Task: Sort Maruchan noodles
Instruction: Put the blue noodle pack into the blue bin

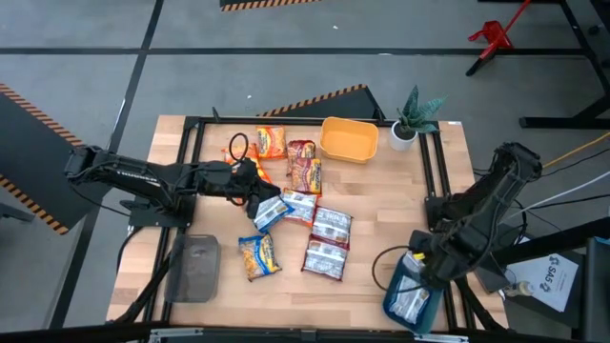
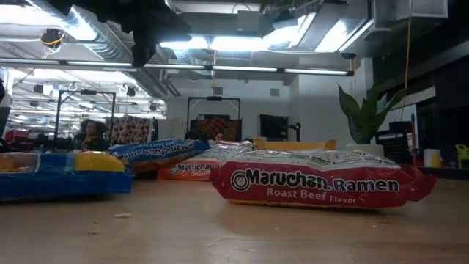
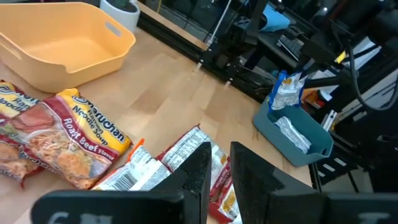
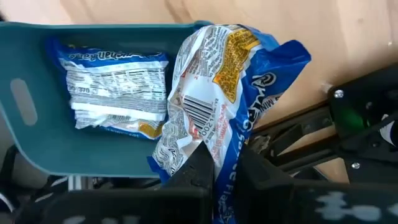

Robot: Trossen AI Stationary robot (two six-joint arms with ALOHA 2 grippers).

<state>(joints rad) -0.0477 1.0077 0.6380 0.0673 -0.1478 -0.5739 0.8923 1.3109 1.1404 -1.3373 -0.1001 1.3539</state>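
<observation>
Noodles lie scattered over the middle of the wooden table (image 1: 381,191), beside the yellow bowl (image 1: 348,139). The right gripper (image 4: 225,163) is pinched shut on a blue-and-white packet (image 4: 224,93), holding it over the teal tray (image 4: 37,56) at the table's edge, where another blue packet (image 4: 115,87) already lies. Well away from that tray, the left gripper (image 3: 219,163) hangs over a blue-and-white pack (image 1: 272,211), fingers nearly together with only a thin gap, gripping nothing visible.
</observation>
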